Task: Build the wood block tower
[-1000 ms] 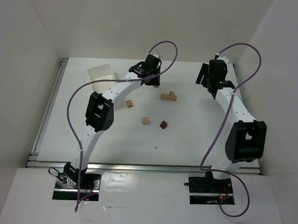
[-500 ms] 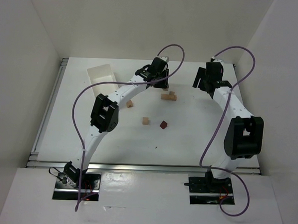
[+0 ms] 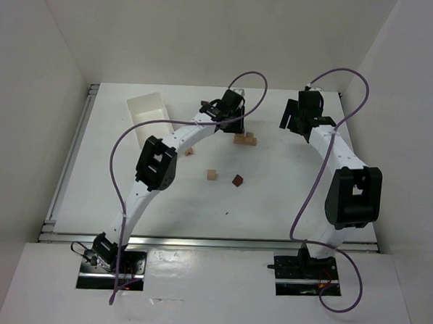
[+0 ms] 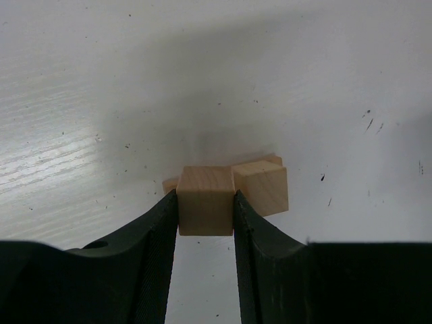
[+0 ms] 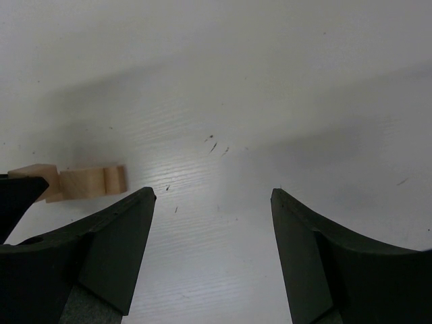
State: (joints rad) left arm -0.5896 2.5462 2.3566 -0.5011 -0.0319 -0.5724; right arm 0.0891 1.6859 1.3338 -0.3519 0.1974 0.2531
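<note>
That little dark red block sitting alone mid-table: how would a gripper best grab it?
Probably from straight above, closing on two opposite side faces of the dark red block. It lies low on the table with free space around it; the nearest tan cube stands apart. Its exact shape is too small to tell.

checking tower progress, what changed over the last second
The left gripper, shut on a cube, moved right, and the cube is now right beside the stack. The right gripper, open, shifted slightly left. Nothing was visibly picked up or let go. The loose tan blocks, maroon block and tray stayed put.
</note>
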